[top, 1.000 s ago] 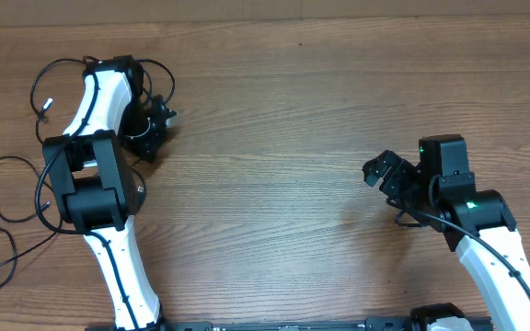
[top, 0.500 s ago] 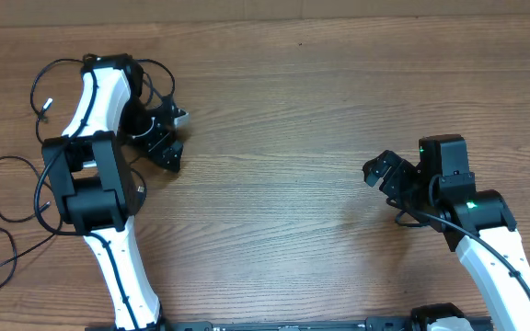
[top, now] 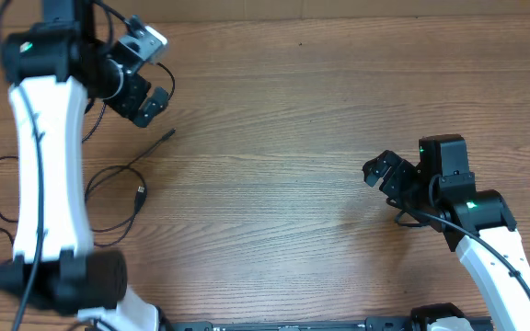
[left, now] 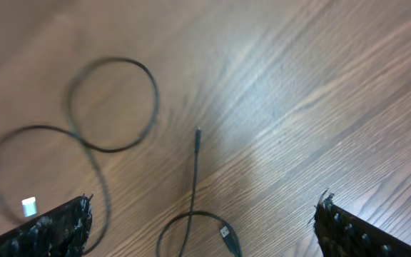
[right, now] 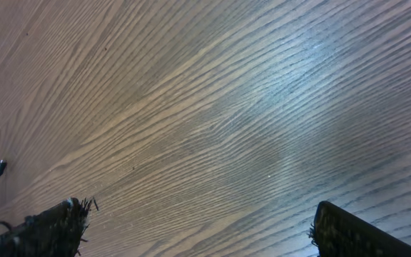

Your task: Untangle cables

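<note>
Black cables (top: 151, 147) lie half-hidden beneath the left arm (top: 49, 156); one runs off-frame.

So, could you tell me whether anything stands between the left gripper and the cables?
Nothing visible does. The left gripper hangs open above the cables, which lie in loose loops on the wooden table. Only air separates them.

overhead: top-down, whole table (top: 293, 138) | wrists: nearer, oblique; all share cables (left: 194, 171)
</note>
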`<state>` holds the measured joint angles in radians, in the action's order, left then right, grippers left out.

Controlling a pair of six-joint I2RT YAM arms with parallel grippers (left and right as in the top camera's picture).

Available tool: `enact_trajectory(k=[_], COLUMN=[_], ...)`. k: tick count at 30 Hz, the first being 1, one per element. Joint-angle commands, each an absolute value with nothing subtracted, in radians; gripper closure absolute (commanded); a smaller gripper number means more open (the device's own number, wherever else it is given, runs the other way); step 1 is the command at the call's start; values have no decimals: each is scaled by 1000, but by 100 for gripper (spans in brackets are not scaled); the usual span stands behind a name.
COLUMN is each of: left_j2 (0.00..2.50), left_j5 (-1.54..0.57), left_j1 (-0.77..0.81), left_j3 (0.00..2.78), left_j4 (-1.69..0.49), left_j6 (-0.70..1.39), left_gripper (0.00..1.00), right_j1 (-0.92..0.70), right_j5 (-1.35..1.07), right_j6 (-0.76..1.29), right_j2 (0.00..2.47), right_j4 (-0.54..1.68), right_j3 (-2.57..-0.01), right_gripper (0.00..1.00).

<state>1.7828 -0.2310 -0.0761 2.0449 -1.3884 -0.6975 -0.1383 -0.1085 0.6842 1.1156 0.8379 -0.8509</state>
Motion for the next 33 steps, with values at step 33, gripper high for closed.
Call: enact_trajectory(k=[33], left_j2=[984], left_j5=[-364], left_j1=[-73], left_j3=[2037], left_j4=[-1689], left_j6=[-546], left_gripper=[0], right_j1=[-141], right_j5=[-114], right_j6=[679], right_j2=[1113], right_j4=[833], right_j3=[-871], right_gripper=[0])
